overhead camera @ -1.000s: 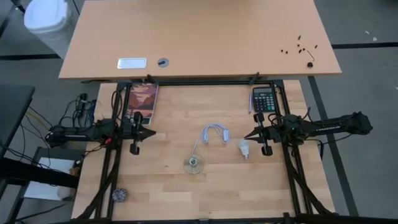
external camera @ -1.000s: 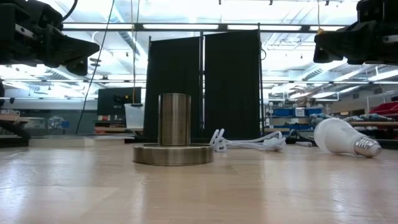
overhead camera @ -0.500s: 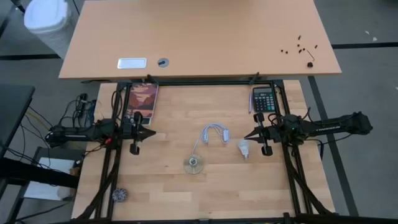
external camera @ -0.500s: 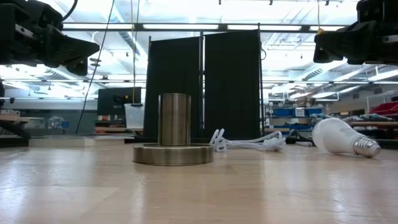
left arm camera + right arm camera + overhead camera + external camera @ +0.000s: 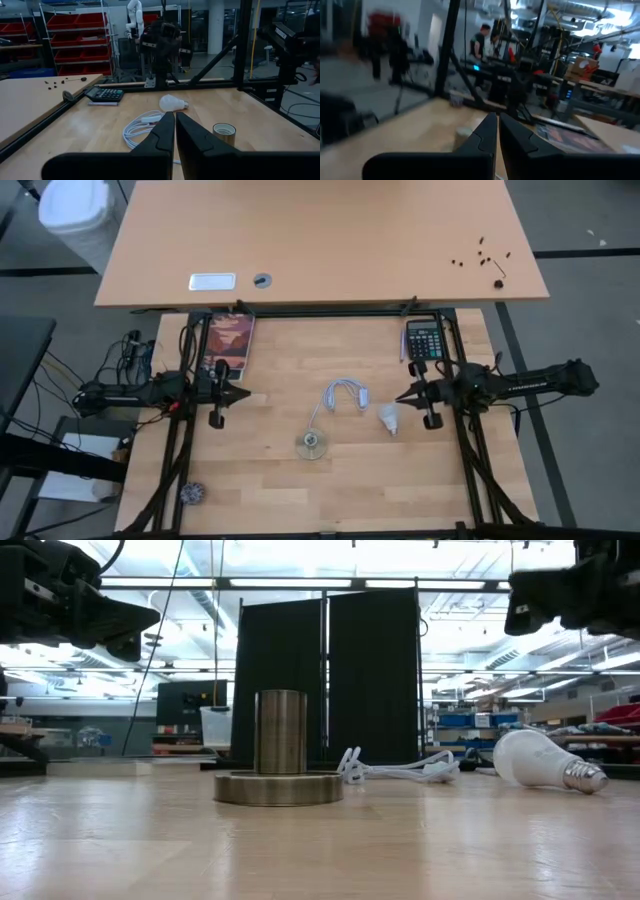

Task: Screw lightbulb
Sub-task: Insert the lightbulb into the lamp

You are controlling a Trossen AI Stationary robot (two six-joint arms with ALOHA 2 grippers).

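Note:
The white lightbulb (image 5: 389, 418) lies on its side on the wooden table, right of centre, and also shows in the low view (image 5: 541, 761) and in the left wrist view (image 5: 172, 103). The round silvery socket (image 5: 313, 445) stands upright on its disc base (image 5: 279, 788), its white cord (image 5: 341, 394) coiled behind it. My left gripper (image 5: 246, 396) hovers shut at the table's left, pointing level toward the centre (image 5: 175, 118). My right gripper (image 5: 399, 398) hovers shut just beyond the lightbulb, above it (image 5: 497, 118).
A book (image 5: 230, 341) lies at the far left and a calculator (image 5: 424, 338) at the far right. A small round object (image 5: 192, 493) sits near the front left corner. People (image 5: 483, 40) stand in the room beyond the table.
My right gripper has tipped its fingers upward and rolled a little without leaving its place. The lightbulb has rolled slightly toward the table's left.

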